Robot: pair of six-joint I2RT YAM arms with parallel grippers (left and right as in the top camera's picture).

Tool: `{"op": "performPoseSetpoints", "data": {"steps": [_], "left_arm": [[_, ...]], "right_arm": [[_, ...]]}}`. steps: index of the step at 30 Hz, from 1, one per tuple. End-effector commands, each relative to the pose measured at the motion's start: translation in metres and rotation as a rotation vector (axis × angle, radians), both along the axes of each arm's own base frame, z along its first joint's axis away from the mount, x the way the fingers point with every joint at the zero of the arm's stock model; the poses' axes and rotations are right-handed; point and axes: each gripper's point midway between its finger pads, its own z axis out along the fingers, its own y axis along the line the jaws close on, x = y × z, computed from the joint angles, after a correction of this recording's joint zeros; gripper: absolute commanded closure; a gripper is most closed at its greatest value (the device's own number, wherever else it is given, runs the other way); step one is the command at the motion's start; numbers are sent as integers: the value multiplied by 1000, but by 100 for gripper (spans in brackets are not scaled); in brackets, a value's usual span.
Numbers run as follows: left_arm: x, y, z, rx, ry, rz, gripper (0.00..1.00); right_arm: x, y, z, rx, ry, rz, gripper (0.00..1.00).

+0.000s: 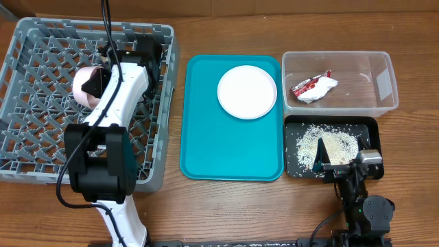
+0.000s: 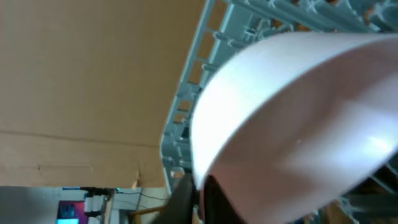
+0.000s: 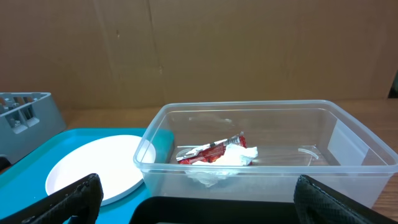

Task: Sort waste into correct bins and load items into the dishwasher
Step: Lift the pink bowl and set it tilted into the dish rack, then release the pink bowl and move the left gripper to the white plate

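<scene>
Pinkish bowl (image 1: 80, 95) is tipped on its side over the grey dish rack (image 1: 41, 55), upper left of frame. The left tool (image 1: 94, 82) is clamped on its rim. Whether the bowl touches the lattice, I cannot tell.

Teal tray (image 1: 226, 151), centre, carries the white plate (image 1: 247, 91) near its upper right corner, with bare teal below. A narrow strip of desk (image 1: 175, 199) separates tray and rack.

Clear tub (image 1: 384, 82), upper right, holds the red-and-white wrapper (image 1: 312, 88) with tissue. The black tray (image 1: 374, 127) just below it has rice (image 1: 333, 144) spread across the floor.

Right tool (image 3: 199, 208) sits at the black tray's lower edge, fingers (image 3: 74, 199) spread wide, gripping nothing.
</scene>
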Motion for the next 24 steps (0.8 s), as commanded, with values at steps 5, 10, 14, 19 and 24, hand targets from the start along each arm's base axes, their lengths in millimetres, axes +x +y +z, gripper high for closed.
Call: {"op": "performPoseSetpoints", "data": {"steps": [5, 10, 14, 19, 24], "left_arm": [[2, -17, -14, -69, 0, -21, 48], [-2, -16, 8, -83, -103, -5, 32], [-7, -17, 38, -116, -213, -9, 26], [-10, -23, 68, -249, -366, -33, 18], [-11, -39, 82, -399, -392, -124, 20]], "right_arm": [[0, -2, -2, -4, -5, -7, 0], [0, -2, -2, -4, -5, -7, 0], [0, -2, -2, -4, -5, -7, 0], [0, -2, -2, -4, -5, -7, 0], [0, -2, -2, -4, -5, -7, 0]]}}
